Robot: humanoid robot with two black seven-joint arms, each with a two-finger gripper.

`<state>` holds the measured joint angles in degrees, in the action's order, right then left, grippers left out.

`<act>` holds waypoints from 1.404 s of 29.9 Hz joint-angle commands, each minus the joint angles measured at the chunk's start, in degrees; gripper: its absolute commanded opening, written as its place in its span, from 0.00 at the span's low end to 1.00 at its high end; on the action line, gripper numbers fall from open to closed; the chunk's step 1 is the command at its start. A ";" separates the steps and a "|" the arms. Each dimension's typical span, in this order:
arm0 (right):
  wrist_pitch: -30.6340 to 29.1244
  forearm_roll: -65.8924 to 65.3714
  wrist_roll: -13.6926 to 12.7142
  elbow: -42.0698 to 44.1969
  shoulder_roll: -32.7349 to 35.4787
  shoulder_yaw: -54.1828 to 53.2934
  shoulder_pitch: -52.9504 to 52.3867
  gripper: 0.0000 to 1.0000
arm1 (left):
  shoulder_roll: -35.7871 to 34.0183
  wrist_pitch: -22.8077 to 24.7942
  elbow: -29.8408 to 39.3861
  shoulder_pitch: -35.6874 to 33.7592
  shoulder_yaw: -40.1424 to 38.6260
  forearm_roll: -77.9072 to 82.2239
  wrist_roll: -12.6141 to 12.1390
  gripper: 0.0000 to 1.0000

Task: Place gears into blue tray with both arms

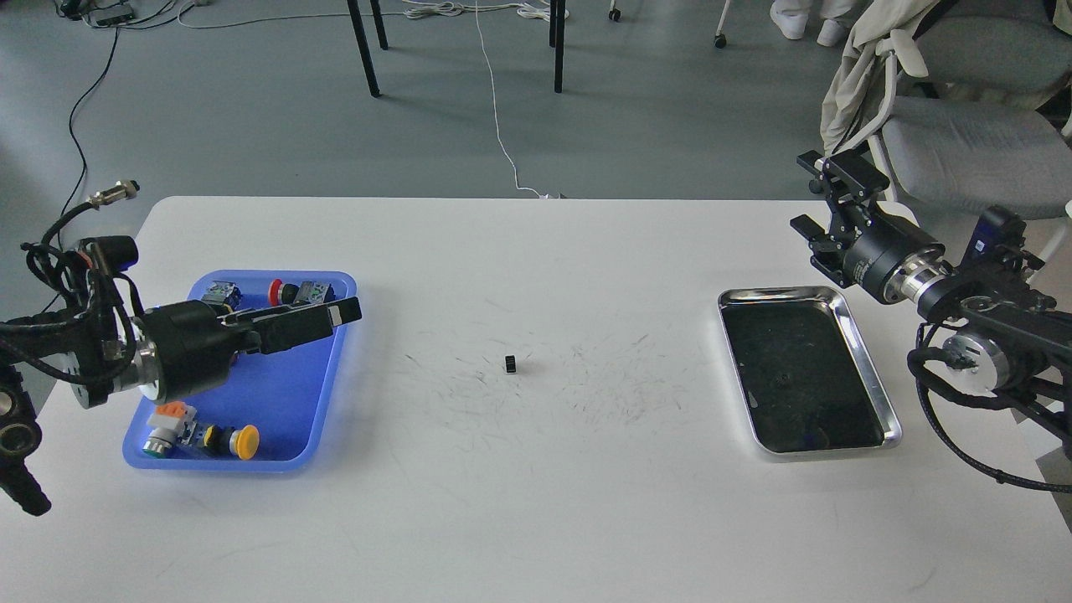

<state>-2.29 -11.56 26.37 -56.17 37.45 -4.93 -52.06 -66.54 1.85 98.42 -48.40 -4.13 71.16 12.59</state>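
Observation:
A tiny black gear (510,363) lies alone on the white table, midway between the two trays. A second gear (785,378) shows faintly on the dark inside of the steel tray (871,381). The blue tray (322,394) sits at the left. My left gripper (345,313) hangs over the tray's far right part, pointing right, its fingers pressed together; I cannot make out anything between them. My right gripper (825,201) hovers past the steel tray's far right corner with its fingers spread apart and nothing in them.
Push-button switches lie in the blue tray: a red-capped one (276,291) at the back, yellow (244,441) and green (156,445) ones at the front. A chair (963,142) stands beyond the table's right end. Table legs and cables cross the floor behind.

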 commanded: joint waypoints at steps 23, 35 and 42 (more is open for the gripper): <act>7.83 0.49 0.97 2.21 -1.06 -12.91 2.58 0.96 | 26.88 -1.85 -19.39 -4.25 1.75 20.51 9.91 0.98; 6.33 8.40 -3.60 2.91 -1.94 -14.41 3.63 0.98 | 39.55 -2.02 -32.84 -3.63 3.86 22.79 10.00 0.89; 6.60 8.40 -3.52 2.83 -1.77 -14.41 3.63 0.98 | 44.21 -7.64 -39.52 -1.26 3.77 29.30 10.43 0.82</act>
<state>4.28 -3.17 22.79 -53.33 35.50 -19.41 -48.41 -24.04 -3.17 61.52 -50.72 -0.03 98.57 22.65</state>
